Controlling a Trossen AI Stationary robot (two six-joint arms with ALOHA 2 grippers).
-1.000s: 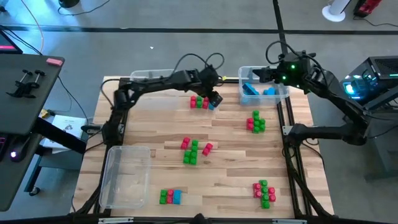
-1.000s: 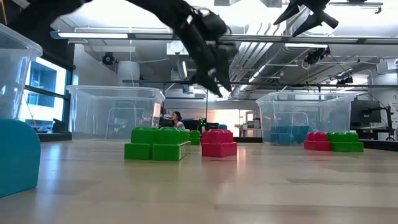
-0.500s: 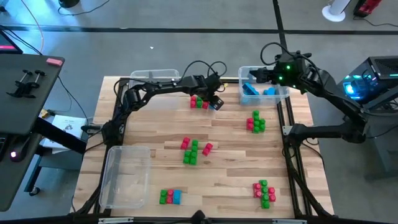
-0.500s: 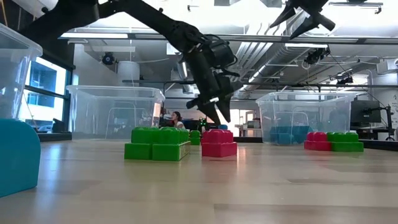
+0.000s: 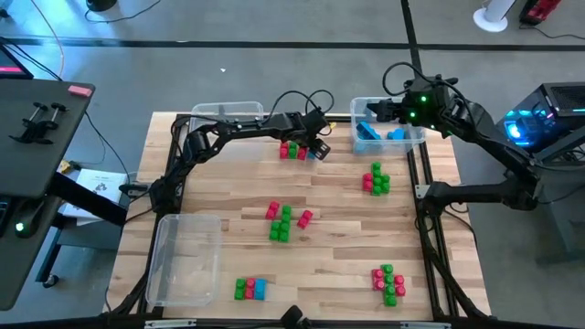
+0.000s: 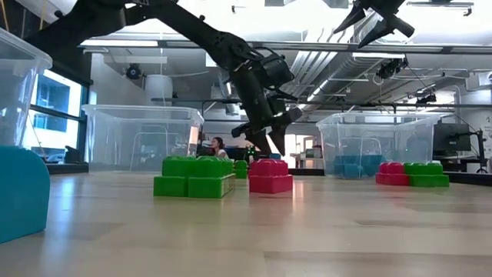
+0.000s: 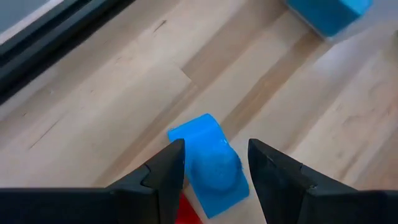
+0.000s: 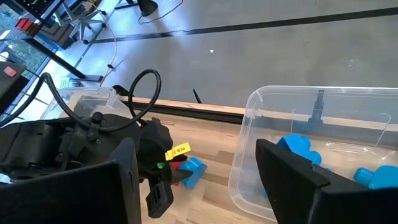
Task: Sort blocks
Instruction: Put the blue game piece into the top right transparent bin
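Bright, even overhead light, ceiling lamps [image 6: 115,43] blown out to white glare in the low view, pale sheen on the table [image 6: 323,223], near blue block [image 6: 23,192] out of focus, soft short shadows

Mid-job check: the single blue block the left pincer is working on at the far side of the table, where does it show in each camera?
High view: blue block, right end of the red-green cluster, under the left pincer.
Low view: not visible; the arm and red brick stand there.
Left wrist view: lower centre, between the open fingers.
Right wrist view: lower left of centre, beside the left arm.
Shared landmark: the clear bin holding blue blocks.
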